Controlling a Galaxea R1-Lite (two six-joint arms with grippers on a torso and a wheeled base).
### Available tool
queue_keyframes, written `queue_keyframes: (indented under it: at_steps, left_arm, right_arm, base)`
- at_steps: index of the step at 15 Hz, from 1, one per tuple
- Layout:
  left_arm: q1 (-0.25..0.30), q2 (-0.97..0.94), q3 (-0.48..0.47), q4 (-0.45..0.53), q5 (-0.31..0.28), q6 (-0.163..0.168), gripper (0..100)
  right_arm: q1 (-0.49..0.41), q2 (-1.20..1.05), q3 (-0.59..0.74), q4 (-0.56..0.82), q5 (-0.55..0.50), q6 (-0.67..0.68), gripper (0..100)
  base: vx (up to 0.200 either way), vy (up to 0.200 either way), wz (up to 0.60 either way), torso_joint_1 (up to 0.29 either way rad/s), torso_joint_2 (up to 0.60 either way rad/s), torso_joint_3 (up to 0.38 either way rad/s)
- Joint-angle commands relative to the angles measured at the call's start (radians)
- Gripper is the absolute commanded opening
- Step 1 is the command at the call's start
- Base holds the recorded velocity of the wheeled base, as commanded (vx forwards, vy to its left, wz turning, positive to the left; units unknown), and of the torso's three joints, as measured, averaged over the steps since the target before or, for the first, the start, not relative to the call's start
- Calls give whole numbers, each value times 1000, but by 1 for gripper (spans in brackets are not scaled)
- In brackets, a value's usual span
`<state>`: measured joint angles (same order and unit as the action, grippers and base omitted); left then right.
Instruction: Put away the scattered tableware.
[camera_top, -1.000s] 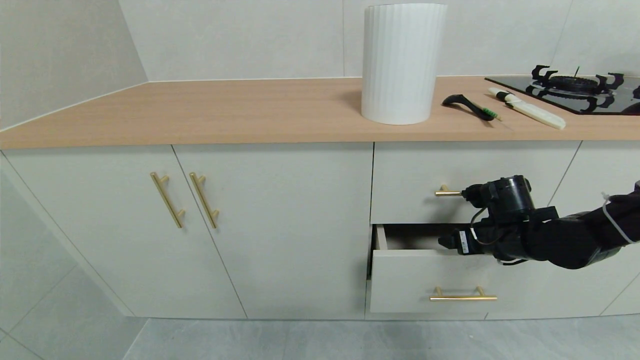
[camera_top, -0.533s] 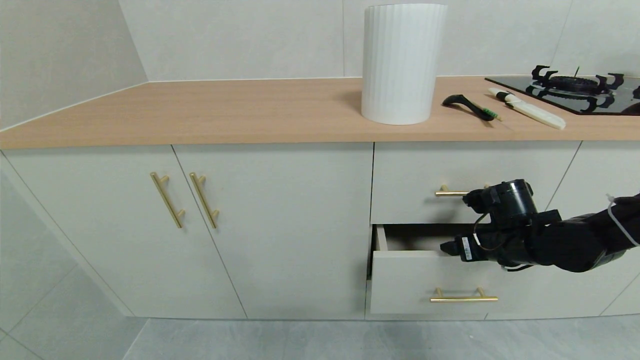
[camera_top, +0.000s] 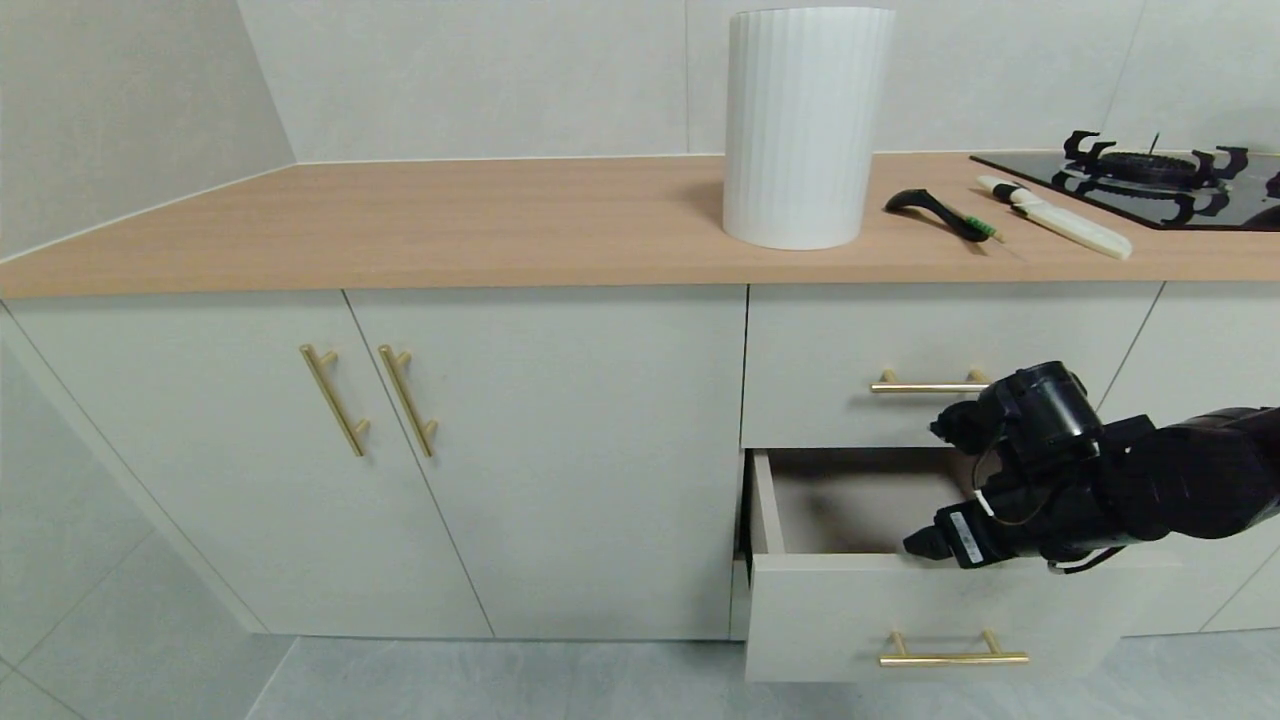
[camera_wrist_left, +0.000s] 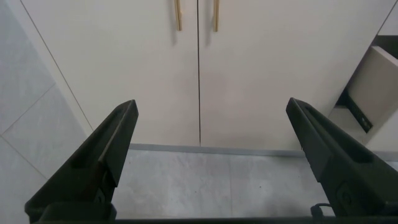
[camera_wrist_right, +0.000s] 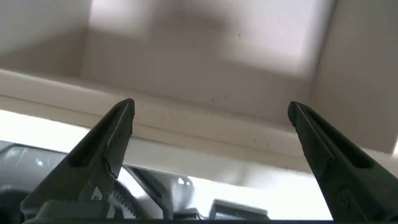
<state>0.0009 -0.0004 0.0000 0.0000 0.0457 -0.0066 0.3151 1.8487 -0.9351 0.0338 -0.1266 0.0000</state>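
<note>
Your right tool (camera_top: 915, 545) is wide and empty at the open drawer's (camera_top: 850, 585) front lip. Knife (camera_top: 1058, 229) and peeler (camera_top: 938, 213) lie slantwise on the desk (camera_top: 450, 220) directly above the drawer, so go up.

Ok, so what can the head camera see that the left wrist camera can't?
Head view's extras: the wooden counter with a tall white jar, a black peeler, a white knife and the stove, plus the right gripper at the front edge of the open drawer. Left wrist view's extra: the left gripper, wide open, facing the cupboard. Both: the two cupboard doors with gold handles, the open drawer and the grey floor.
</note>
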Motion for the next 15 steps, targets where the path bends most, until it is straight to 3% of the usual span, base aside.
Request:
queue_keyframes:
  at_steps: [1,4,15]
  left_arm:
    - [1,0,0,0,0,-1,100]
    - [1,0,0,0,0,-1,100]
    - [1,0,0,0,0,-1,100]
  right_arm:
    - [24,-39,2,51,-1,-17,100]
    - [64,-66,2,196,-1,-75,100]
    - [197,-83,2,495,-13,-130,100]
  base:
    - [0,0,0,0,0,0]
    - [0,0,0,0,0,0]
    - [0,0,0,0,0,0]
